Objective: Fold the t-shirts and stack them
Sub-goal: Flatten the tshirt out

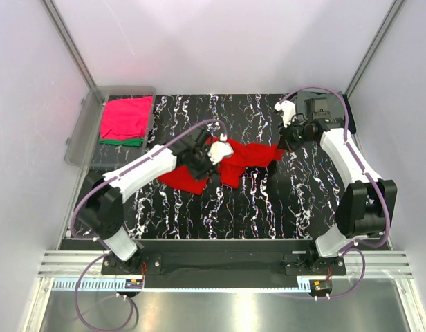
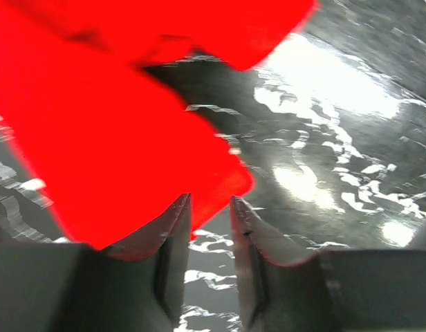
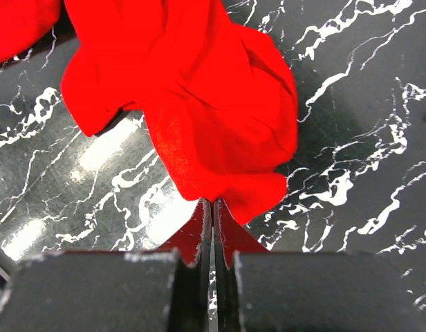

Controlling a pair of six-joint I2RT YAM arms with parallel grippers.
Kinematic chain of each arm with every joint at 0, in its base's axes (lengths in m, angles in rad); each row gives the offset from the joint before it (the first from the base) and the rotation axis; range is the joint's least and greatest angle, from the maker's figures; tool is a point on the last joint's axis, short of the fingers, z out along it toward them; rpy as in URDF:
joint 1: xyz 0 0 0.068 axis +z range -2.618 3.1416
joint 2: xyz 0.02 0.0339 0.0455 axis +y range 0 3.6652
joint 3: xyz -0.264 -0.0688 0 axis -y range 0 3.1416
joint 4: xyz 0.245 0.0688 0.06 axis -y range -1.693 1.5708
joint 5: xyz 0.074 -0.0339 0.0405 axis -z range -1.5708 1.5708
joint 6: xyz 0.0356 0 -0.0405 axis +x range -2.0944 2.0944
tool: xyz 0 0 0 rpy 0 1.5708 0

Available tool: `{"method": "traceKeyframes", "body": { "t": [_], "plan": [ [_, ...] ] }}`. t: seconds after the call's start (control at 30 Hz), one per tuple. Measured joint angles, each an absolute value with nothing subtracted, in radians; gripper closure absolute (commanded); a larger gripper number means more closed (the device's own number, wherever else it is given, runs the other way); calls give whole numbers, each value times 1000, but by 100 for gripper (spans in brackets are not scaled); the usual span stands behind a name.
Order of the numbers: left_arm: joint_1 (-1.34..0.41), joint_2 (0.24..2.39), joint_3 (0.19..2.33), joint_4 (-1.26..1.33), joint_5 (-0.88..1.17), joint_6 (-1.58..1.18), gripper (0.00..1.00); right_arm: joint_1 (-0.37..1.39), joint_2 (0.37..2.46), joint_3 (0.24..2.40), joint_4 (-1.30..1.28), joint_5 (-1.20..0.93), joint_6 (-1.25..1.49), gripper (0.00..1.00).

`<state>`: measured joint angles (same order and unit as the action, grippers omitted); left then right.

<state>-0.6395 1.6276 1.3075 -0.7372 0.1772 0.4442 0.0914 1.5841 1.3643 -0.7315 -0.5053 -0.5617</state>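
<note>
- Jaws of the right gripper are pressed together, with a fold of the red t-shirt pinched at their tips. How much cloth sits between them is hidden.
- Jaws of the left gripper stand slightly apart, and the table shows through the gap. A corner of the red cloth lies at the tip of one finger, but I cannot tell whether it is caught.
- The left wrist view is blurred and glaring, so the cloth reads as a flat red patch with no seams visible.
- From above, the left gripper's fingertips are hidden by its own wrist and the cloth.
- The red t-shirt sits mid-table, drawn out as a rumpled band between the two grippers. It is broad and bunched at the left end and narrow at the right.
- Its neck, sleeves and hem cannot be picked out, but no part hangs off the table.
- At the far left, a clear bin holds a folded magenta-pink t-shirt. It lies on a green t-shirt, of which only a thin near edge shows.
</note>
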Motion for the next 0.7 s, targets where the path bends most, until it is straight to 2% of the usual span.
{"method": "traceKeyframes", "body": {
  "t": [0.03,0.13,0.43,0.47,0.5,0.53,0.7],
  "plan": [
    [-654,1642,1298,-737,180,439,49,91,1587,1364,-731,-511,-558,100],
    [-662,1718,1290,-730,167,425,50,91,1590,1364,-733,-519,-549,100],
    [-650,1922,1309,-692,127,383,64,92,1590,1365,-745,-525,-540,100],
    [-650,1927,1320,-693,127,379,68,92,1590,1365,-747,-525,-540,100],
    [-650,1931,1327,-688,126,373,94,92,1590,1365,-748,-525,-540,100],
    [-650,1933,1329,-685,126,363,100,92,1590,1365,-748,-525,-540,100],
    [-650,1922,1327,-694,126,377,100,92,1594,1365,-747,-516,-540,100]
  ]
}}
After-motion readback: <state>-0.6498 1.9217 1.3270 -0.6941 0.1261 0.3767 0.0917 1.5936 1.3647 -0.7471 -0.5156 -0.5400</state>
